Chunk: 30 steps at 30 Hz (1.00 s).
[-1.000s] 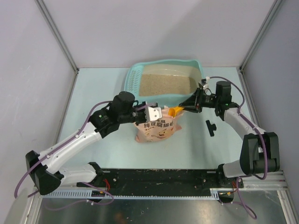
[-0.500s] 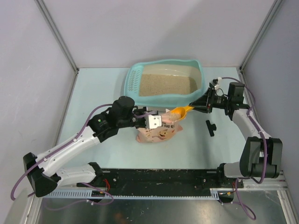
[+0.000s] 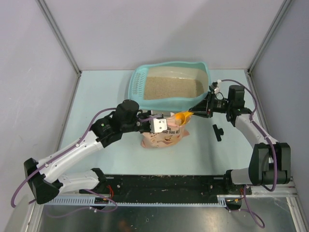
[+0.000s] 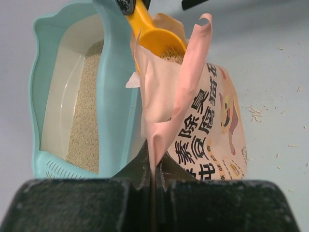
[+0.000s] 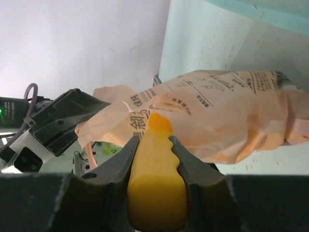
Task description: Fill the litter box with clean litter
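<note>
My left gripper (image 4: 152, 175) pinches the lip of the pink bag (image 4: 212, 135), my right gripper (image 5: 154, 145) is clamped on the orange scoop (image 4: 157, 36) dipped in its mouth, and a tilted lift could spill granules on the desk (image 3: 106, 96) short of the litter box (image 3: 166, 101) beyond, where clean litter (image 3: 171, 87) lies.

litter box (image 4: 113, 87): was smooth teal plastic with a soft sheen, at 12 o'clock from the bag (image 4: 212, 121)
clean litter (image 3: 171, 86): was fine beige grain, matt and gritty
bag: was thin pink printed film, creased, faintly glossy
scoop (image 4: 154, 36): was smooth orange plastic, satin
table (image 3: 96, 92): looked pale, matt
</note>
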{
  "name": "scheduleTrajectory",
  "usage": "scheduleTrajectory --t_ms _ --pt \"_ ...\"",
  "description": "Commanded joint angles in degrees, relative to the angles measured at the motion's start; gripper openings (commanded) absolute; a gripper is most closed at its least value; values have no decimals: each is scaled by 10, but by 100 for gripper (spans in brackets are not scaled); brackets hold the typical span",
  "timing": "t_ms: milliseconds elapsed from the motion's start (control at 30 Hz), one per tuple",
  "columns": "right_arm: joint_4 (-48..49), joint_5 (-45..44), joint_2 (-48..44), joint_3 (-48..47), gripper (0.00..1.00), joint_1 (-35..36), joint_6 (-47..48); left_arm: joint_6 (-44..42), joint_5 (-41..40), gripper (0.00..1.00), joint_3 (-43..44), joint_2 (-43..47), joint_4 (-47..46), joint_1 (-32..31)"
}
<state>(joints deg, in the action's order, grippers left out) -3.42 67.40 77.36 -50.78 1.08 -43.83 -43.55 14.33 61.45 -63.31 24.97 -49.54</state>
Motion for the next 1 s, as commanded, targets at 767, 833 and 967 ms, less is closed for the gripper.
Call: scheduleTrajectory --t_ms 767,833,967 --pt "85 36 6 -8 0 -69 -128 -40 -1 0 4 42 -112 -5" --pt "85 41 0 -9 0 -76 -130 -44 0 0 2 39 -111 -5" --pt "89 46 -6 -9 0 -89 -137 -43 3 0 1 35 -113 -5"
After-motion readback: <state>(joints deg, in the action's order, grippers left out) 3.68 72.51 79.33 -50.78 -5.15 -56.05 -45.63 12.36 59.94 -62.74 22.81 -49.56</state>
